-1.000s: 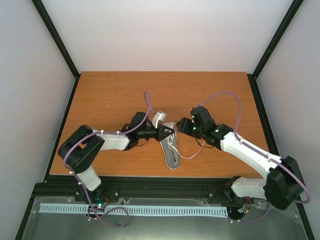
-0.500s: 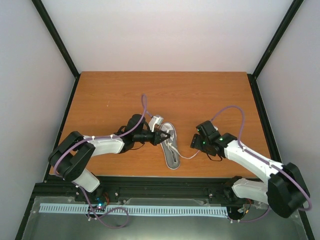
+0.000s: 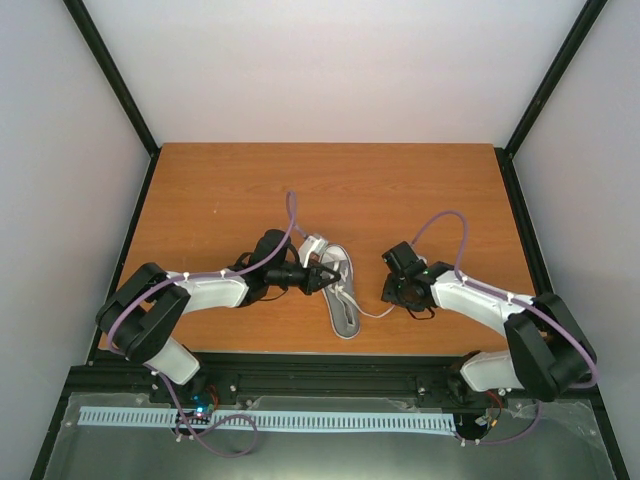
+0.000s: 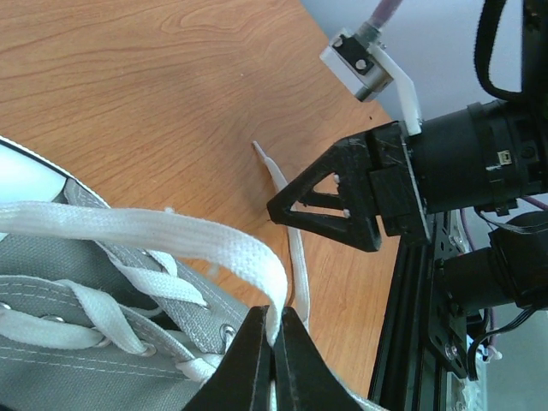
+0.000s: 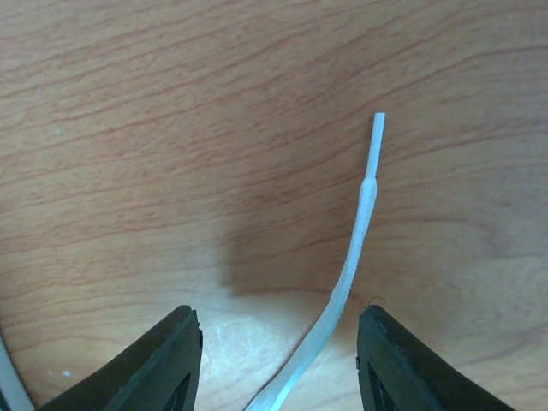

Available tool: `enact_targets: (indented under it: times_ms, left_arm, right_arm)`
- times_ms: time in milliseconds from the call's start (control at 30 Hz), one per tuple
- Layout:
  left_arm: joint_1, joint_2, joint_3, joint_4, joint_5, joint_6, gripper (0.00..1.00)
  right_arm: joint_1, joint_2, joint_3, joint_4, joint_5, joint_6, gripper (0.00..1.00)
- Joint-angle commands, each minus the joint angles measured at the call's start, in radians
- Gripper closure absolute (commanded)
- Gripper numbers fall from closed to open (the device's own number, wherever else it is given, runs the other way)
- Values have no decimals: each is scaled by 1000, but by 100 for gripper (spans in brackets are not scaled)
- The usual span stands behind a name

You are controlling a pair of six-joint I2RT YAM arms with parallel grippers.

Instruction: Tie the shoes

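Note:
The grey sneaker (image 3: 345, 305) with white sole rim lies lengthwise on the table's front middle. Its canvas and white laces fill the lower left of the left wrist view (image 4: 94, 342). My left gripper (image 3: 326, 275) is over the shoe and shut on a loop of white lace (image 4: 214, 240), pinched at the fingertips (image 4: 276, 330). My right gripper (image 3: 390, 290) is open just right of the shoe, low over the wood. The free lace end (image 5: 353, 257) lies on the table between its fingers (image 5: 184, 360), touching neither. That lace (image 3: 372, 313) runs from the shoe to the right gripper.
The wooden table (image 3: 220, 190) has a black frame rail along its front edge (image 3: 320, 365) and white walls around it. In the left wrist view the right gripper's black finger (image 4: 334, 201) sits close beyond the shoe, over a lace strand (image 4: 291, 231).
My right gripper pulled back from beside the left gripper, moving right and toward the front, and now hovers over the lace end. The left gripper shifted slightly, still holding the loop.

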Motion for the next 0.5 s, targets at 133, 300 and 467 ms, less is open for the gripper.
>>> enact_targets:
  times_ms: [133,300,467]
  left_arm:
    - [-8,-19,0,-29,16,63,98]
    - [-8,-18,-3,-28,32,79,97]
    - [-8,-9,6,-21,74,98,91]
  right_arm:
    - [1,74,-12,59,18,-4,55]
    - [0,80,-18,81,1,-10,84]
    - [-1,-42,34,39,36,-40,97]
